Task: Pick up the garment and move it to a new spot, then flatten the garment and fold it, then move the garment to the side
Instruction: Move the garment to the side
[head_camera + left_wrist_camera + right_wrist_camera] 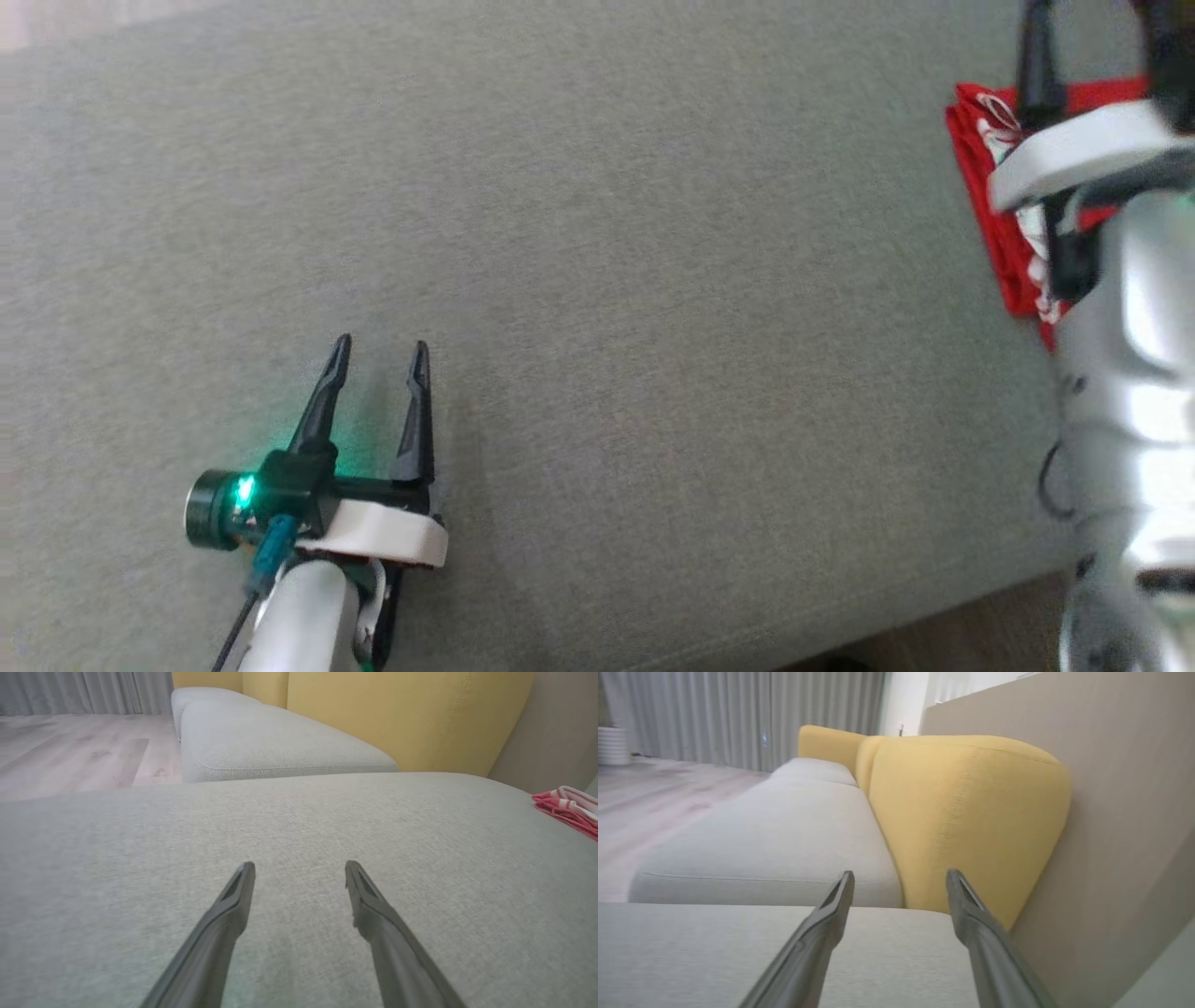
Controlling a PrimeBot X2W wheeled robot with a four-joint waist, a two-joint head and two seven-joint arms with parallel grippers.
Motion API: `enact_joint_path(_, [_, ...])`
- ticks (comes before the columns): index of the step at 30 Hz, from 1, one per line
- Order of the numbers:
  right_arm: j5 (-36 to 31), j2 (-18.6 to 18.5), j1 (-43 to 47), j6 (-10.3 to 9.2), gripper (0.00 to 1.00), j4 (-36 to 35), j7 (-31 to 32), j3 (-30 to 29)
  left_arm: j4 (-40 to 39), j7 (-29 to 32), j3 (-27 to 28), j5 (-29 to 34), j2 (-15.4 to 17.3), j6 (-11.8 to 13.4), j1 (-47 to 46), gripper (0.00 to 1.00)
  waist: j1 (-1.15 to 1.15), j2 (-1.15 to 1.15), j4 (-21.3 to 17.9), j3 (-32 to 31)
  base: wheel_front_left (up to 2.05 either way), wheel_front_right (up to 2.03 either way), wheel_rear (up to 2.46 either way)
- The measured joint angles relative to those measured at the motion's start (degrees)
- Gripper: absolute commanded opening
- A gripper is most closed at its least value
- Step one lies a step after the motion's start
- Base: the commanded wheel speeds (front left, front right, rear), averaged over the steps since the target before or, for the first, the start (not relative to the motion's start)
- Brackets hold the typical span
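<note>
Evidently finishing: garment (980, 177) sits at sofa's (653, 280) right edge; left pincer (382, 343), right pincer (900, 874) gape empty; withdraw next.

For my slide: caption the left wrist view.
Open left hand over grey cushion; red garment at right edge.

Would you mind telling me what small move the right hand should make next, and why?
Probably lift the right hand up and back, away from the garment. Its jaws stand open with nothing between them, and the red garment lies folded flat at the right side of the grey cushion, so the placing looks done.
</note>
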Motion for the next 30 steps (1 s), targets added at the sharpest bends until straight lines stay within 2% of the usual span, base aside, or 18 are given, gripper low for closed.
enact_joint_path(3, [4.6, 1.2, 5.7, 0.0, 1.0, -4.9, -0.2, 4.1, -0.1, 0.0, 0.3, -1.2, 0.0, 0.8, 0.3, 1.0, 0.0, 0.0, 1.6, -1.2, 0.0, 0.0, 0.0])
enact_joint_path(10, [10.7, 3.0, 20.6, 0.0, 1.0, -8.3, -0.3, 5.8, -0.8, 0.0, 0.2, -3.6, 0.0, 1.9, 2.4, 1.0, -0.01, 0.0, 6.6, -4.8, 0.0, 0.0, 0.0])
enact_joint_path(19, [15.5, 3.5, 29.2, 0.0, 1.0, -10.6, -0.3, 7.8, -0.8, 0.0, 0.8, -4.9, 0.0, 3.0, 5.2, 1.0, -0.01, 0.0, 12.3, -9.5, 0.0, 0.0, 0.0])
enact_joint_path(30, [18.5, 3.8, 36.1, 0.0, 1.0, -11.4, -0.3, 10.9, -0.3, 0.0, 2.7, -4.9, 0.0, 4.3, 9.8, 1.0, -0.01, 0.0, 16.1, -15.4, 0.0, 0.0, 0.0])
